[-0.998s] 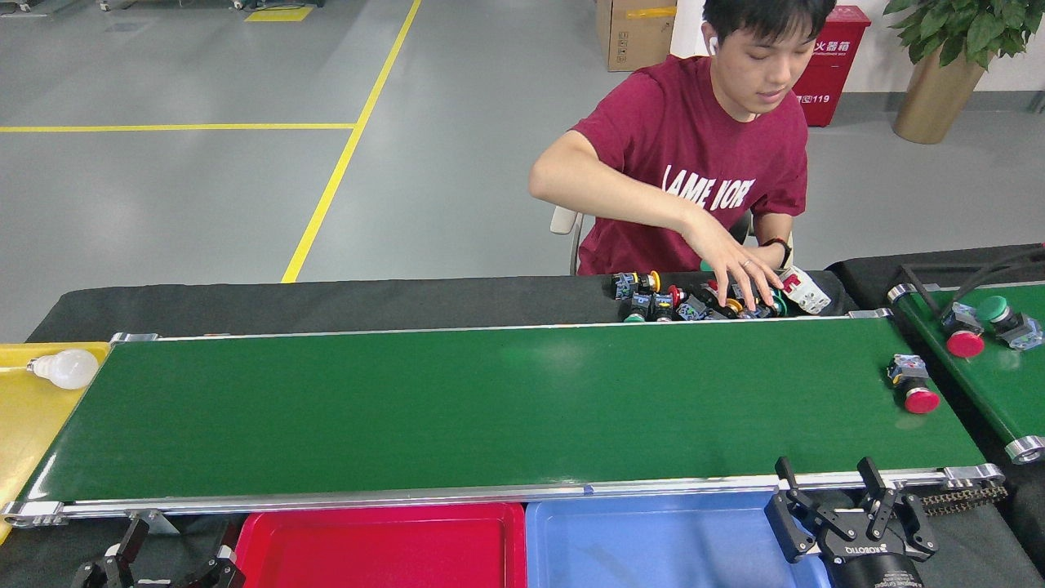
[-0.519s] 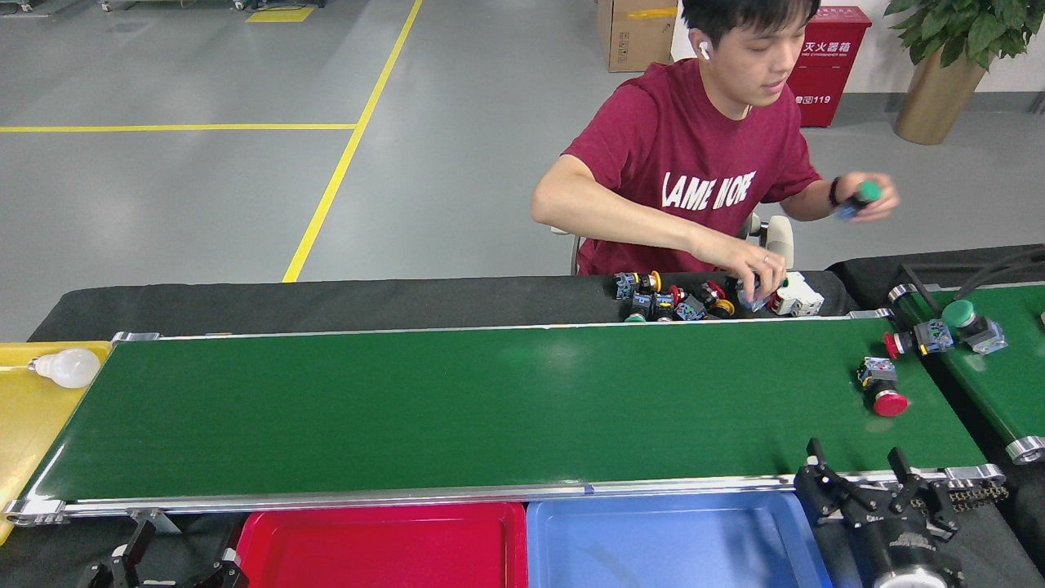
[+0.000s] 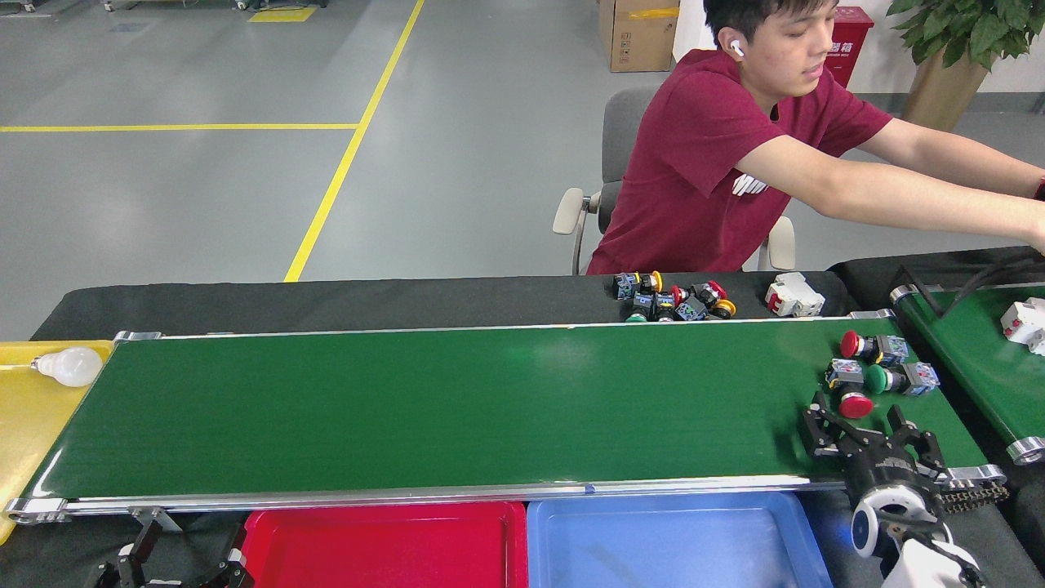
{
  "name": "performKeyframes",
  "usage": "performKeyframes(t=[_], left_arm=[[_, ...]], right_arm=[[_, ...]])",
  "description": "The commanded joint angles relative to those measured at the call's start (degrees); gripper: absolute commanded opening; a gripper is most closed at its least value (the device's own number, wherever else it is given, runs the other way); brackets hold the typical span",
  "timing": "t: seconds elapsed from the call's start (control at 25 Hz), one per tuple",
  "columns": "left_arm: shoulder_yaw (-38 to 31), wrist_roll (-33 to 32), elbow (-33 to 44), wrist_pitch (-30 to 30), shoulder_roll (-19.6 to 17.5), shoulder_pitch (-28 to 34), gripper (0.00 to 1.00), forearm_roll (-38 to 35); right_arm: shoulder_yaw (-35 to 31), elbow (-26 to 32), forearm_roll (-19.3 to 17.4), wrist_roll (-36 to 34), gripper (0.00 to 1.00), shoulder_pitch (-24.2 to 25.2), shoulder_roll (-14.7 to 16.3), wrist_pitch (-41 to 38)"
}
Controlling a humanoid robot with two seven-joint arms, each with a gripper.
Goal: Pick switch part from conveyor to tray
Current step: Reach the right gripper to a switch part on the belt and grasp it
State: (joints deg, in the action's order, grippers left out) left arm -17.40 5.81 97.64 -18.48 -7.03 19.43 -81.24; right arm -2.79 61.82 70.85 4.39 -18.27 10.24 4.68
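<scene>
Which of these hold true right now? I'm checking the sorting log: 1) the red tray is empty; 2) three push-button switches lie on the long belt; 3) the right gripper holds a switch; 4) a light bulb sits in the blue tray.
1) True: the red tray holds nothing.
2) True: three push-button switches lie on the conveyor.
3) False: the right gripper is open, just short of them.
4) False: the light bulb lies on the yellow tray; the blue tray is empty.

A white glass light bulb [image 3: 69,366] lies on a flat yellow plastic tray [image 3: 20,425]. Right of that tray sits a shallow blue plastic tray [image 3: 620,539].
</scene>
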Motion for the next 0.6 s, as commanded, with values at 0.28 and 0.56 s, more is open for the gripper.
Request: performKeyframes(t=[0.28,0.56], left_arm=[[-0.1,0.2,0.5,-0.1,-0.6,-0.4,1.00,-0.1],[-0.2,0.2,0.5,-0.1,-0.7,-0.5,1.00,-0.1]], right_arm=[[9.4,-0.6,-0.3,0.9,0.27,-0.8,0.9,-0.9],[8.9,1.7,-0.3,0.4,0.03,-0.2,1.0,-5.3]])
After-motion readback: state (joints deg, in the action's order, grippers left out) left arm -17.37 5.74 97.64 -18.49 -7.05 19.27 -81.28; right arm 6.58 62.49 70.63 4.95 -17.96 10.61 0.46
